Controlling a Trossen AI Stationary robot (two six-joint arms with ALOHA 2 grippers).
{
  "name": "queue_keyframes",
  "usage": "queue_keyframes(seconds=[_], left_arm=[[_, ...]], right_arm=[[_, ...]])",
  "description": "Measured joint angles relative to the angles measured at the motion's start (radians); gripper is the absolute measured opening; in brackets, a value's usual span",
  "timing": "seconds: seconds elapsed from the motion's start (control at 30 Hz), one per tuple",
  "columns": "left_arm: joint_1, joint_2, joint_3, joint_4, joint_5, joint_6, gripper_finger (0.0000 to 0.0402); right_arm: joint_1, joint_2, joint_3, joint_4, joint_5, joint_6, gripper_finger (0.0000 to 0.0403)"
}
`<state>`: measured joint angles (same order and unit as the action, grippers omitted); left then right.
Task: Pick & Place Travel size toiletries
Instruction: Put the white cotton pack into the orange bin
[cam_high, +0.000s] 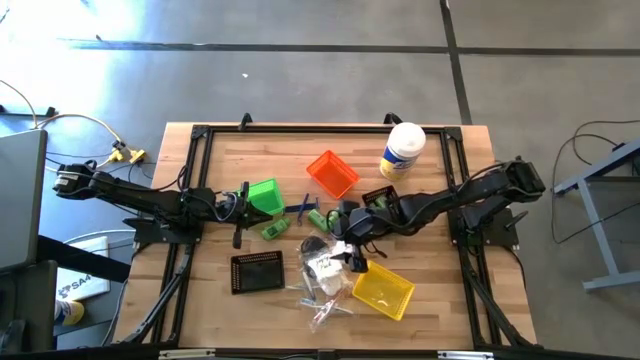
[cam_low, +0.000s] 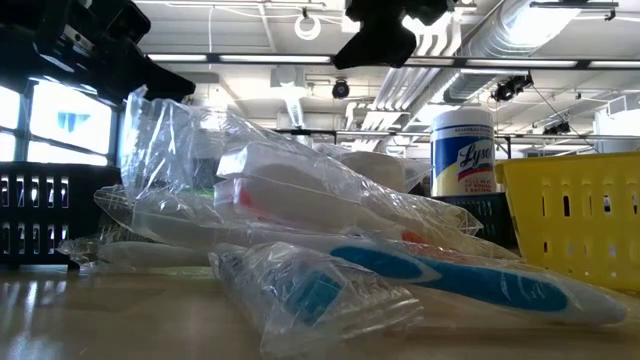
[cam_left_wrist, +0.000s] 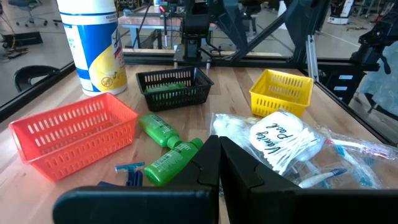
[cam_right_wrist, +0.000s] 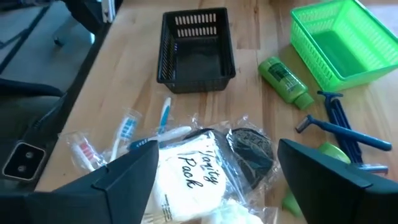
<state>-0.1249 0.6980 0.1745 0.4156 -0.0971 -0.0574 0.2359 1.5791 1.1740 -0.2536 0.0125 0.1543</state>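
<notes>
The travel size toiletries lie in a loose pile at mid-table: a white crinkly "Vanity Pack" packet, clear-wrapped toothbrushes, green mini bottles and blue razors. My right gripper hangs open above the pile, one finger on either side of the white packet, clear of it; in the low view it shows at the top. My left gripper waits shut at the table's left, beside the green bin.
Small bins ring the pile: orange, yellow, a black one near the front left, and another black one holding green items under my right arm. A tall white canister stands at the back right.
</notes>
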Motion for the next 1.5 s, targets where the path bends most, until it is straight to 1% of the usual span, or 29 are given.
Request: queue_keyframes(seconds=[0.17,0.37,0.43,0.7,0.8,0.9,1.03,1.23,1.37,1.5], left_arm=[[0.0,0.0,0.0,0.0,0.0,0.0,0.0],[0.0,0.0,0.0,0.0,0.0,0.0,0.0],[0.0,0.0,0.0,0.0,0.0,0.0,0.0],[0.0,0.0,0.0,0.0,0.0,0.001,0.0],[0.0,0.0,0.0,0.0,0.0,0.001,0.0],[0.0,0.0,0.0,-0.001,0.0,0.002,0.0],[0.0,0.0,0.0,-0.002,0.0,0.003,0.0],[0.0,0.0,0.0,-0.007,0.0,0.003,0.0],[0.0,0.0,0.0,-0.014,0.0,0.003,0.0],[0.0,0.0,0.0,-0.026,0.0,0.003,0.0]], right_arm=[[0.0,0.0,0.0,0.026,-0.016,0.0,0.0325],[0.007,0.0,0.0,0.0,-0.014,-0.026,0.0325],[0.014,-0.001,0.0,-0.021,-0.006,-0.049,0.0325],[0.035,-0.001,-0.003,-0.047,0.038,-0.053,0.0325],[0.039,-0.002,-0.04,-0.036,0.07,-0.054,0.0325],[0.044,-0.002,-0.091,0.0,0.103,-0.048,0.0325],[0.056,-0.002,-0.15,0.074,0.106,-0.047,0.0325],[0.086,-0.001,-0.186,0.137,0.104,-0.046,0.0325],[0.104,0.05,-0.191,0.18,0.101,-0.048,0.0325],[0.113,0.137,-0.19,0.229,0.084,-0.049,0.0325]])
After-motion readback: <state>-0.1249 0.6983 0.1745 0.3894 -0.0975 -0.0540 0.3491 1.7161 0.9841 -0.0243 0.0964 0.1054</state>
